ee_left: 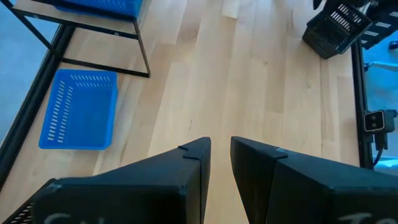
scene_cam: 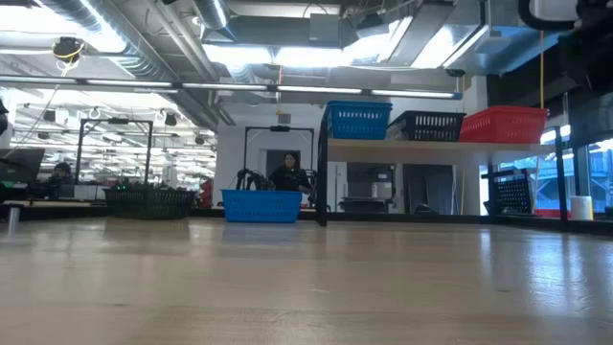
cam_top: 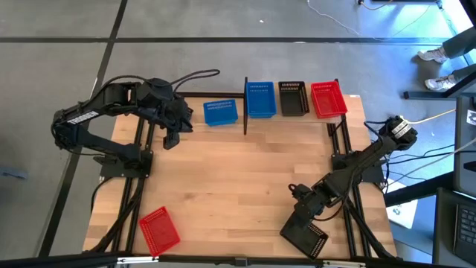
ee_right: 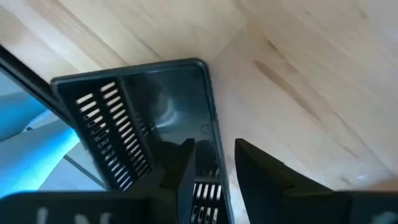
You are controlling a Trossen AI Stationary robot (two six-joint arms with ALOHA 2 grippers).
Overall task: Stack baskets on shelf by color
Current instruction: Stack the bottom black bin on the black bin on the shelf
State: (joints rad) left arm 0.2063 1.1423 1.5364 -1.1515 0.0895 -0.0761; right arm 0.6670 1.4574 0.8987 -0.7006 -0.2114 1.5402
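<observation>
A: What do the jaws hold?
B: The right gripper (ee_right: pixel 211 163) is still part open over one wall of a black basket (cam_top: pixel 306 235) at the table's (cam_top: pixel 245 179) near right corner, one finger inside and one outside. The left gripper (ee_left: pixel 221 155) hangs above the far left of the table, its jaws a narrow gap apart, holding nothing.

A: How many baskets are in view?
B: Seven. On the shelf (cam_top: pixel 349 116): one blue basket (cam_top: pixel 260 99), one second black basket (cam_top: pixel 292 98), one red basket (cam_top: pixel 328 99), side by side. On the table: a second blue basket (cam_top: pixel 220 112) just left of the shelf, a second red basket (cam_top: pixel 159 230) at the near left corner, the black one under the right gripper, and another dark one at the far left under the left arm.
</observation>
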